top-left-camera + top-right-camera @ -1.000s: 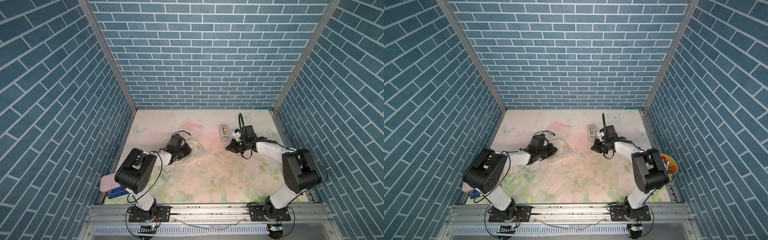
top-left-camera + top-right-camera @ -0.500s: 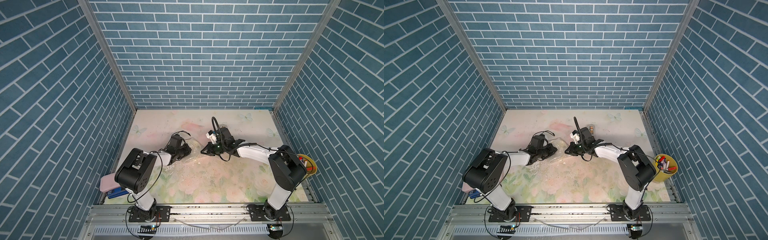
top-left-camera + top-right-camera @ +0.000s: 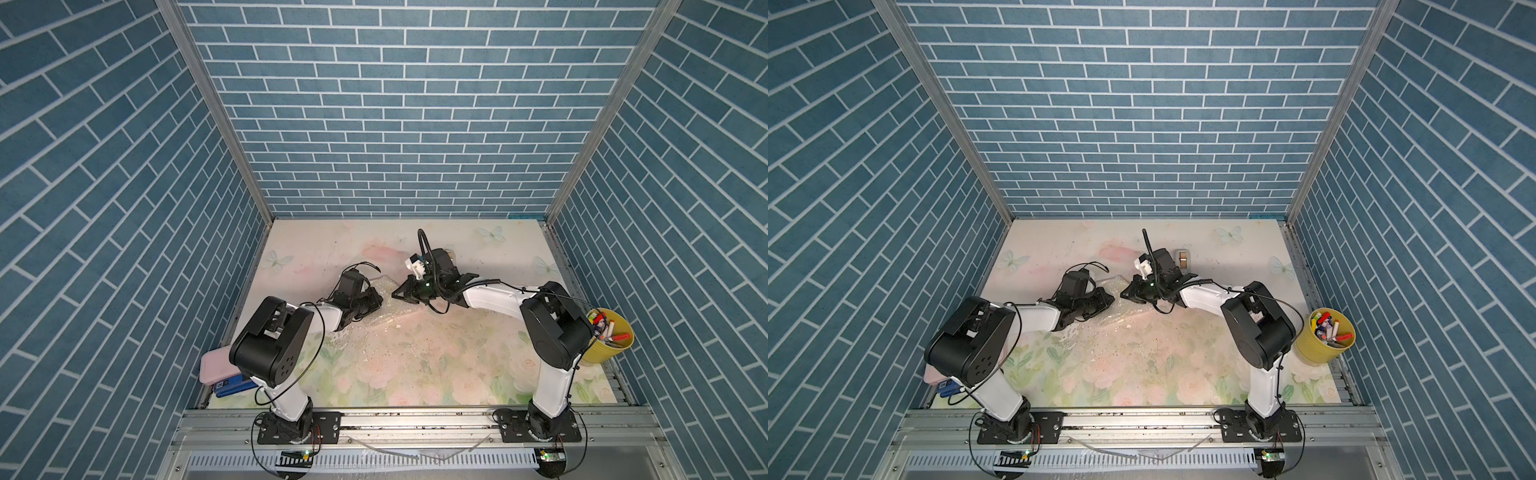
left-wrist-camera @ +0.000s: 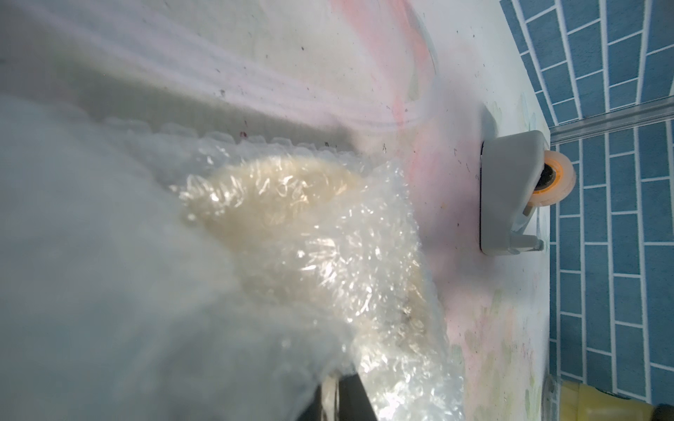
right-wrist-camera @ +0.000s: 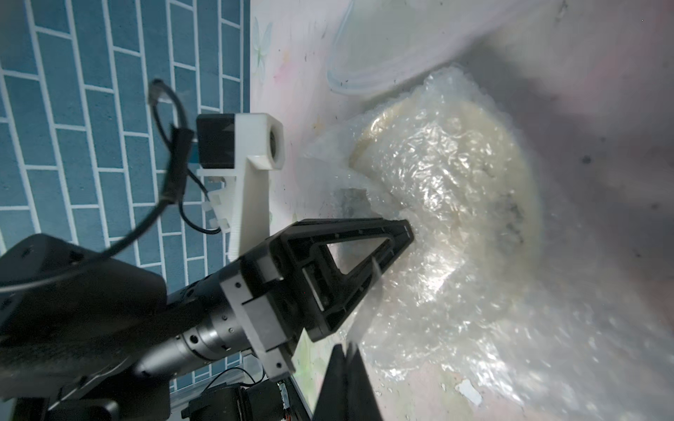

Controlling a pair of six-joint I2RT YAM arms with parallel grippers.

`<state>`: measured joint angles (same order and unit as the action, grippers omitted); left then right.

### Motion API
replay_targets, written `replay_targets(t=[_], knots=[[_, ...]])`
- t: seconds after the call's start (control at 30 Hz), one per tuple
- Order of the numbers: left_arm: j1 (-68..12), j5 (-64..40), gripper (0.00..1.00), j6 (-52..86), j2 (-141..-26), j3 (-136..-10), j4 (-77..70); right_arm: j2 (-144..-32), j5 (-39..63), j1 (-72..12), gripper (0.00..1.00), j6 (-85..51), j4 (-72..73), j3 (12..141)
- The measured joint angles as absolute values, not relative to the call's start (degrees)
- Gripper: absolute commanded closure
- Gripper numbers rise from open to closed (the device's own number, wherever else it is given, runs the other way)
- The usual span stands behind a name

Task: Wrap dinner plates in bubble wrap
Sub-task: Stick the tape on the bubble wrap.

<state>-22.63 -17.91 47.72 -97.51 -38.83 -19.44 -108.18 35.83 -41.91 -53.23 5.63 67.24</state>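
Observation:
The dinner plate [image 5: 485, 120], pale cream, lies under crumpled bubble wrap [image 5: 456, 277] in the middle of the table; the left wrist view shows the plate [image 4: 291, 204] through the bubble wrap [image 4: 364, 284]. In both top views only the bubble wrap [image 3: 388, 311] [image 3: 1119, 318] shows. My left gripper [image 3: 376, 300] [image 5: 405, 233] [image 4: 333, 395] is shut on a fold of the wrap over the plate. My right gripper [image 3: 395, 294] [image 5: 346, 348] is shut on a thin clear strip that looks like tape, close beside the left fingertips.
A grey tape dispenser [image 4: 507, 197] [image 3: 1181, 259] stands just behind the right wrist. A clear round lid [image 5: 401, 43] lies behind the plate. A yellow bucket of markers [image 3: 611, 340] stands at the right edge, a pink case on a blue item [image 3: 216, 365] at the front left.
My right arm has swung left from the tape dispenser to the wrapped plate, ending beside the left gripper. The left arm has stayed put.

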Motion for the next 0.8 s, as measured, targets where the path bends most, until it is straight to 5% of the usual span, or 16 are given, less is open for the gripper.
replay_targets(t=[0.8], knots=[[-22.6,-18.1,0.87,47.8,-97.6,-38.6,-19.9,-117.7,30.0,-43.5,0.98,-54.0,-6.9,74.8]])
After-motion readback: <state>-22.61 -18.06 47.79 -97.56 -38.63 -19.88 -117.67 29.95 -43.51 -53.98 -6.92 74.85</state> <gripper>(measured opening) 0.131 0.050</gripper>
